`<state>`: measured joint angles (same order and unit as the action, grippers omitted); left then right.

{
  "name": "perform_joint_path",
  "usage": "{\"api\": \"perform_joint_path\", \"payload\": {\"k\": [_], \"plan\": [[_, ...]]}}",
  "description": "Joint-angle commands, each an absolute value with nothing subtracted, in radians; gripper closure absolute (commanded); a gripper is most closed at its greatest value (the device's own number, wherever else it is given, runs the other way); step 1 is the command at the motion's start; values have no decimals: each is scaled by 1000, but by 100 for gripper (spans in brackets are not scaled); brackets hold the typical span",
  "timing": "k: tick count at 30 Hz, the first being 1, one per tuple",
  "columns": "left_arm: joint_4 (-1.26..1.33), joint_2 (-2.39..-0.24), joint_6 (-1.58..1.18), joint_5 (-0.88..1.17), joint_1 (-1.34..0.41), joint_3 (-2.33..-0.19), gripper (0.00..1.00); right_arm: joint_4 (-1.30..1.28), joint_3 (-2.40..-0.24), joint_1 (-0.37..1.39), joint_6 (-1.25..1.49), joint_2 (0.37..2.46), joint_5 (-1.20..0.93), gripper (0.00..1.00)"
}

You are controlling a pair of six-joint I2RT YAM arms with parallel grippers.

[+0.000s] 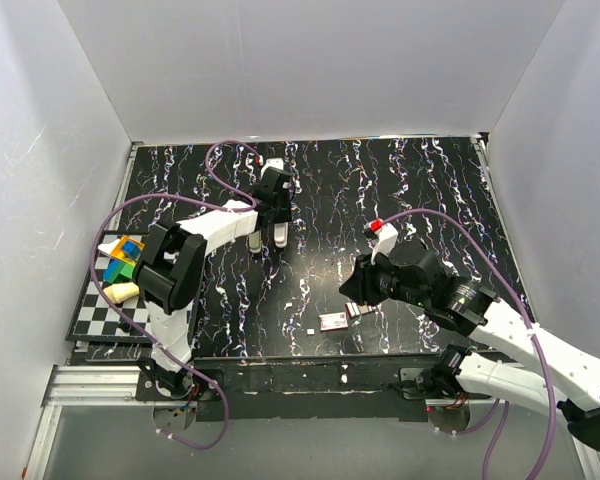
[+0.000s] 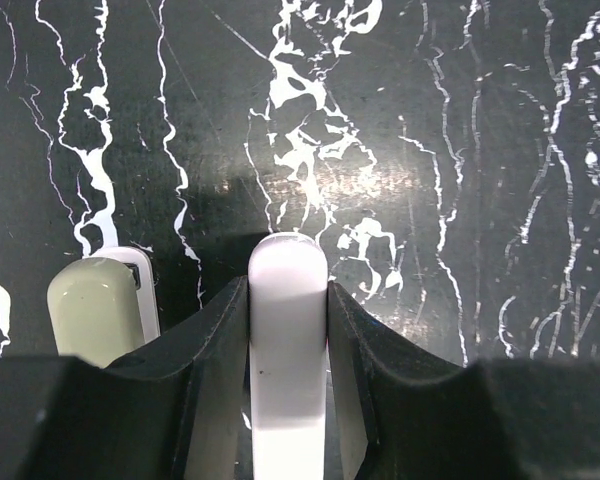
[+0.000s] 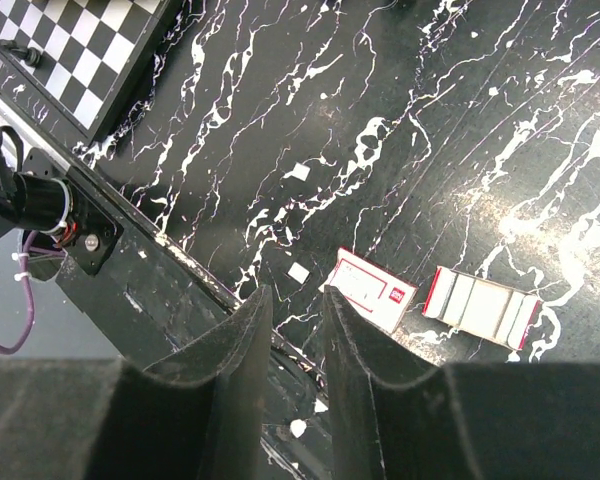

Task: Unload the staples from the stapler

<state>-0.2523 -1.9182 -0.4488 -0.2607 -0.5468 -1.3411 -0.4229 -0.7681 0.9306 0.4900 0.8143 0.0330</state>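
The stapler (image 1: 279, 236) lies open at the middle back of the marbled black table. My left gripper (image 1: 268, 222) is shut on its white arm (image 2: 287, 262), which fills the gap between the fingers. The stapler's pale grey-green other arm (image 2: 95, 310) lies just to the left of that. My right gripper (image 1: 352, 290) hovers near the front edge; in the right wrist view this gripper (image 3: 297, 295) stands open with nothing between the fingers. Below it lie a red-and-white staple box sleeve (image 3: 373, 290) and its inner tray (image 3: 480, 305). Loose staples cannot be made out.
A checkerboard (image 1: 100, 310) with coloured blocks (image 1: 125, 260) sits at the front left. Small white scraps (image 3: 298, 272) lie near the box. The table's front rail (image 3: 130, 270) runs just under my right gripper. White walls close in three sides.
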Motion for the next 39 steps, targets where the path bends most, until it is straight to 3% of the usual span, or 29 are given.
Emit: {"api": "perform_joint_path", "payload": {"k": [1,8,10,16,20,30,39], "plan": [[-229,-1924,-446,-325,-543,-1388,100,-367,-753,930,471,807,22,65],[-255,-1959,-437,-377,-543,-1394,100,-353,-746,928,471,822,8,64],[-255,-1957,-439,-385,-543,-1391,92,-351,-746,928,474,825,8,64],[-256,-1959,-436,-370,-543,-1385,55,-350,-746,927,476,834,8,63],[-256,-1944,-434,-354,-542,-1379,40,-353,-750,928,479,834,8,62],[-273,-1793,-410,-266,-551,-1368,32,-443,-818,928,434,868,-50,59],[-316,-1539,-370,0,-551,-1286,27,-546,-867,931,354,942,-133,53]]}}
